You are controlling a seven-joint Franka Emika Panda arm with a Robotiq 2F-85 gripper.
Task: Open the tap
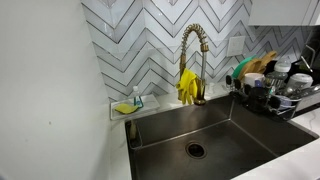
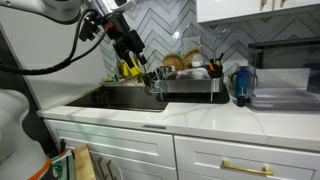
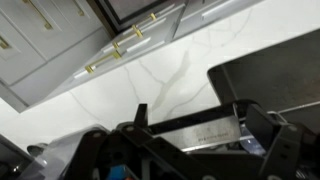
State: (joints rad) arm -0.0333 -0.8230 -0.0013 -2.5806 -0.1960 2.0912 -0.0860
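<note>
The tall brass tap with its coiled spring gooseneck (image 1: 194, 58) stood at the back edge of the dark stainless-steel sink basin (image 1: 160, 125), against the grey-and-white herringbone tile wall (image 1: 140, 40). A pair of yellow rubber gloves (image 1: 187, 88) hung just beside its stem (touching it or not, the picture was too small to tell). To one side, a silver metal dish rack (image 1: 275, 95) crowded with dishes sat on the counter. In an exterior view the black two-fingered Robotiq gripper (image 2: 138, 60) hung near the dish rack, well away from the gloves, on an arm reaching in from the upper corner. The wrist view showed its fingers (image 3: 141, 112) spread wide apart, holding nothing, over the white veined marble countertop (image 3: 150, 70) and the white cabinet fronts with brass handles (image 3: 60, 40).
</note>
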